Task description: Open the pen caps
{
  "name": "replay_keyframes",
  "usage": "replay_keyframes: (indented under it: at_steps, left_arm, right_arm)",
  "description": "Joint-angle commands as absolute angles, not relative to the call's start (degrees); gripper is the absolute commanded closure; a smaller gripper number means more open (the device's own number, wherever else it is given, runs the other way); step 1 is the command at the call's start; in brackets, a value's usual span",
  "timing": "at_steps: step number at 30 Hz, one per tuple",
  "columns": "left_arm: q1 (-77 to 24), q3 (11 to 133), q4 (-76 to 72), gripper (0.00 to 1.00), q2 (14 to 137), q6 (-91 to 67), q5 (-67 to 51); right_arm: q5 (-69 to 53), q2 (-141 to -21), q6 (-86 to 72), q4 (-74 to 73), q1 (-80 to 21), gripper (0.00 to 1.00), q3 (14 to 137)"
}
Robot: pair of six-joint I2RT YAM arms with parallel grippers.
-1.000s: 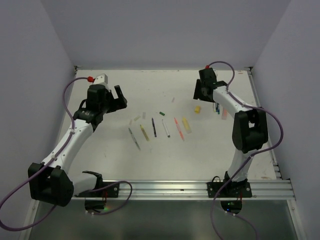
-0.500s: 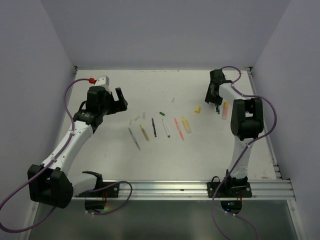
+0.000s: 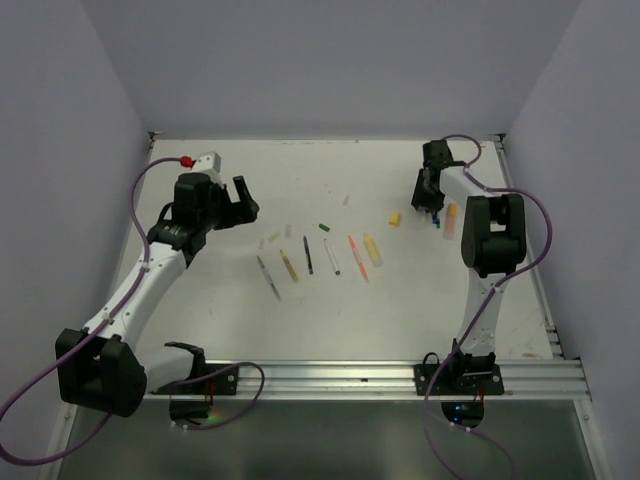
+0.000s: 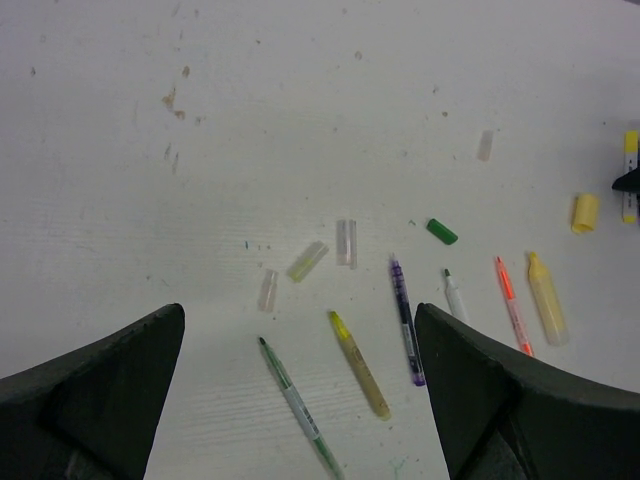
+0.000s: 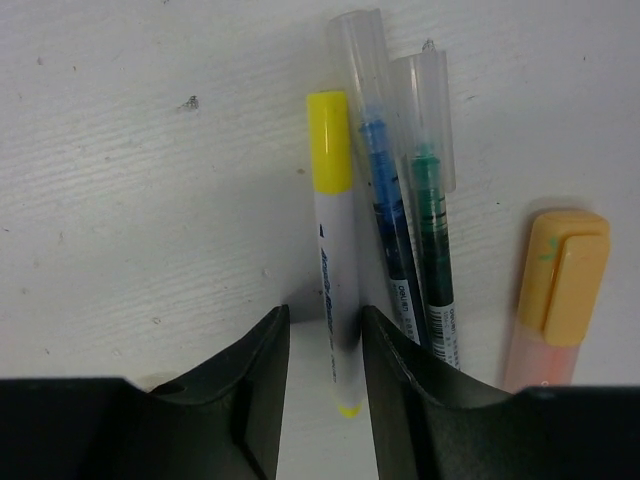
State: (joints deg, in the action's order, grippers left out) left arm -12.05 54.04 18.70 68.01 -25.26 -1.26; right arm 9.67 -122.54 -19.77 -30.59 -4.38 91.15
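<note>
The right tool (image 5: pixel 325 385) has gone across to the far right side of the desk (image 3: pixel 300 310). A second ago it was higher up and nearer the middle. Now it sits low over a small bunch of pens that still have their caps on. Its two black fingers (image 5: pixel 255 390) have also come closer together. One finger is now on each side of the white pen (image 5: pixel 335 270), at the end away from the cap. The yellow cap (image 5: pixel 328 140) is still on the pen, out in front of the tool. One finger looks very close to the pen, and a thin dark gap shows by the other. It is not clear if the tool is squeezing the pen yet.

Just beside the white pen lie a blue pen (image 5: pixel 385 200) and a green pen (image 5: pixel 430 200), each under a clear cap. A fat orange pen (image 5: pixel 565 270) lies near them, capped too.

The left tool (image 4: pixel 298 340) has hardly moved. It hangs over the left part of the desk with its fingers spread wide and holds nothing. Below it lie the open pens (image 4: pixel 405 320) in a row, with a green cap (image 4: pixel 441 231) and a loose yellow cap (image 4: pixel 584 212) near them.

So the middle pens look done, and the bunch on the right is what is left. The white pen is probably next. Once it is held, its cap will need a pull, and the left tool is well apart from it.
</note>
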Motion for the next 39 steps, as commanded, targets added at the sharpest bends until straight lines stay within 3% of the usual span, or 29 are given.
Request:
replay_keyframes:
  at_steps: [1, 3, 7, 10, 23, 39]
  left_arm:
    - [-11.78, 53.35, 15.56, 0.00, 67.32, -24.34, -4.91]
    - [-11.69, 53.26, 14.86, 0.00, 67.24, -24.61, -6.23]
    - [-11.60, 53.09, 11.87, 0.00, 67.32, -25.49, -11.41]
    - [-11.78, 53.09, 9.41, 0.00, 67.76, -26.80, -15.62]
    - [-11.78, 54.14, -3.69, 0.00, 70.57, -35.68, -26.45]
    - [-15.11, 57.48, -6.42, 0.04, 70.05, -37.79, -23.03]
  right_arm:
    - [5.45, -124.19, -17.93, -31.55, -4.22, 0.62, 92.37]
    - [5.27, -124.63, -17.75, -32.17, -4.39, 0.69, 92.20]
    - [3.44, -121.83, -17.58, -29.63, -4.57, 0.94, 89.13]
    - [2.46, -118.05, -15.92, -28.65, -5.80, 1.00, 88.25]
    - [-1.04, -95.20, -14.94, -18.12, -25.20, 1.00, 79.02]
    - [-6.42, -90.62, -17.84, -8.35, -42.18, 1.00, 74.10]
